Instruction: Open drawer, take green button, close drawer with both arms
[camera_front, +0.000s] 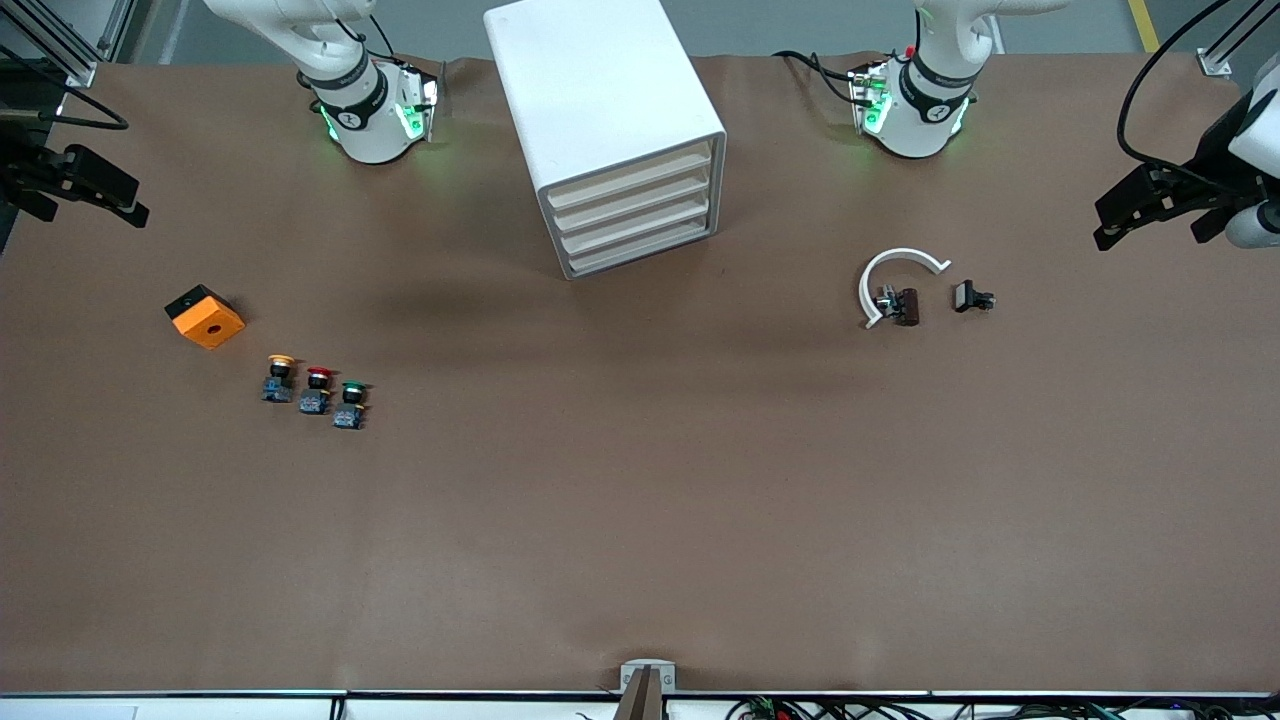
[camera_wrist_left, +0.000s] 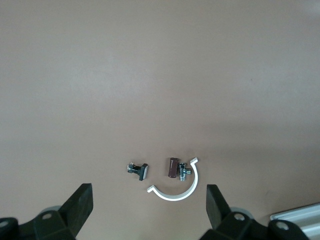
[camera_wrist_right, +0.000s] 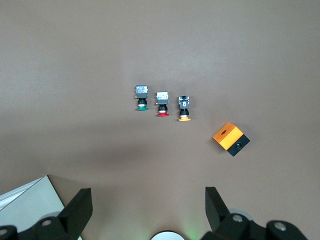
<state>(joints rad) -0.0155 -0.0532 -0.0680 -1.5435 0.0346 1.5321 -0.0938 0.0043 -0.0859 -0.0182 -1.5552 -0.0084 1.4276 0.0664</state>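
Robotics lab: two arm bases (camera_front: 368, 115) bolted at one edge of a brown-covered counter (camera_front: 640, 520), aluminium framing (camera_front: 60, 45) at a corner, cabling (camera_front: 860, 708) run along the camera-side edge.

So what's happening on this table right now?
Nothing is being handled yet. The left gripper and right gripper both hang open at the table's two ends, holding nothing. The white cabinet stands between the arms' bases with all four drawers shut. The green-capped button lies out on the table beside a red-capped and a yellow-capped one, near an orange block. A white curved clip and small parts lie toward the left arm's end.
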